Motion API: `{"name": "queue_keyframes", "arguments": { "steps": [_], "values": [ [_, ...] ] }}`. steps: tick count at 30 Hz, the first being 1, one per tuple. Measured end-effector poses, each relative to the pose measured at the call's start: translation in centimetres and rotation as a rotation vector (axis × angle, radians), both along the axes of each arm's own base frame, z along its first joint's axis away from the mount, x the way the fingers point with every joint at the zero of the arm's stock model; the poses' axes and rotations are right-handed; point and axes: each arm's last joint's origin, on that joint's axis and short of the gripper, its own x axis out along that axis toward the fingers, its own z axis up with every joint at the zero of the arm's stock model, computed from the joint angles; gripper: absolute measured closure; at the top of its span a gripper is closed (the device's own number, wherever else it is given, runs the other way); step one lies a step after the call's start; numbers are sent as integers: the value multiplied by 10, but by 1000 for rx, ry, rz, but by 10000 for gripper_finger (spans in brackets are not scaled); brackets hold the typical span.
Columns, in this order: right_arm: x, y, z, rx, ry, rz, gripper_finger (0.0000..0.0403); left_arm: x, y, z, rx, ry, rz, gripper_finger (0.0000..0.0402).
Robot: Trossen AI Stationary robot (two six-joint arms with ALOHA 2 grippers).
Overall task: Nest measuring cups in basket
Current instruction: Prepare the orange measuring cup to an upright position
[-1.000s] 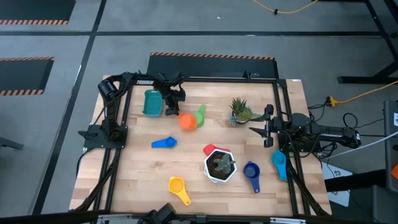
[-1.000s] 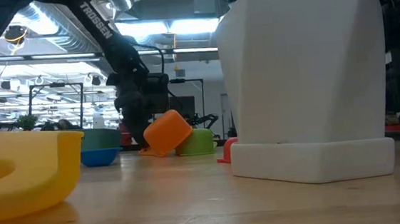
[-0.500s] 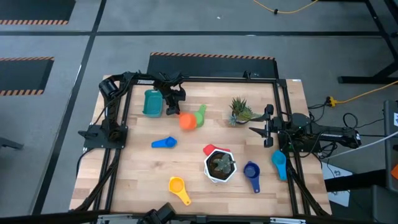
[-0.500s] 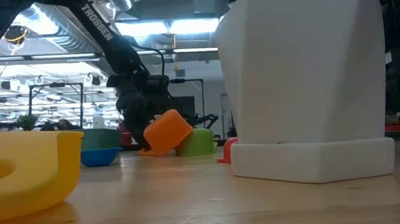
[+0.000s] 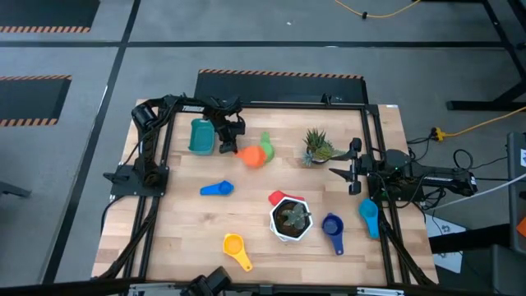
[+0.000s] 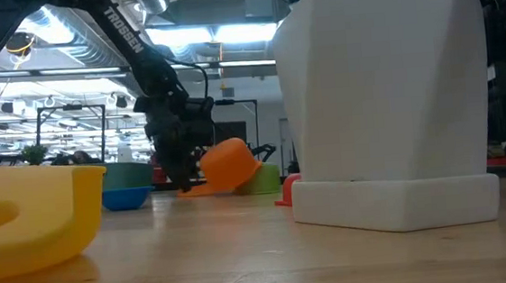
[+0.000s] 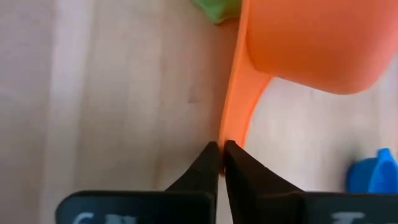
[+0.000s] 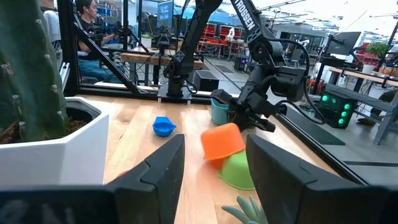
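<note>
The orange measuring cup (image 5: 252,156) lies tilted, bowl against the green measuring cup (image 5: 265,147), right of the teal basket (image 5: 200,136). My left gripper (image 5: 227,145) stands between basket and orange cup, shut on it (image 7: 221,147). Loose on the table lie a light blue cup (image 5: 217,188), a red one (image 5: 278,197), a dark blue one (image 5: 332,226), a yellow one (image 5: 235,246) and another light blue one (image 5: 369,216). My right gripper (image 5: 352,171) waits open at the right edge (image 8: 211,180). My left gripper pinches the free end of the orange cup's flat handle (image 7: 227,133) between its two fingertips, only at their very ends. The fingers lie along the handle, slanting down from the basket's side. The bowl (image 6: 230,163) is tipped up, leaning on the green cup (image 6: 262,179).
A white hexagonal plant pot (image 5: 291,218) stands near the table's middle front, beside the red cup. A small succulent (image 5: 316,148) sits right of the green cup. Dark frame rails run along the table's left (image 5: 156,189) and right sides.
My left gripper has shut on the orange cup's handle end. The orange cup has shifted a little toward the table's right and far side and turned, its bowl riding up against the green cup.
</note>
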Motion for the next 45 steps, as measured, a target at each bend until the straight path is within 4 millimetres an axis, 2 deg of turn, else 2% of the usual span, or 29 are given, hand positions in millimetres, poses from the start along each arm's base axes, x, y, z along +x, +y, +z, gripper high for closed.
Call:
{"name": "queue_keyframes", "arguments": {
  "steps": [18, 23, 29, 35, 45],
  "values": [
    [0, 0, 0, 0, 0, 0, 226, -3, 1, 1, -54, -24, 5, 400],
    [0, 0, 0, 0, 0, 0, 226, -4, -3, 9, -26, -30, -28, 401],
    [0, 0, 0, 0, 0, 0, 226, -4, -10, 34, 36, -57, -41, 401],
    [0, 0, 0, 0, 0, 0, 226, -6, -20, 67, 176, -78, -54, 401],
    [0, 0, 0, 0, -3, 0, 226, -15, -51, 132, 551, -57, 6, 401]
  ]
}}
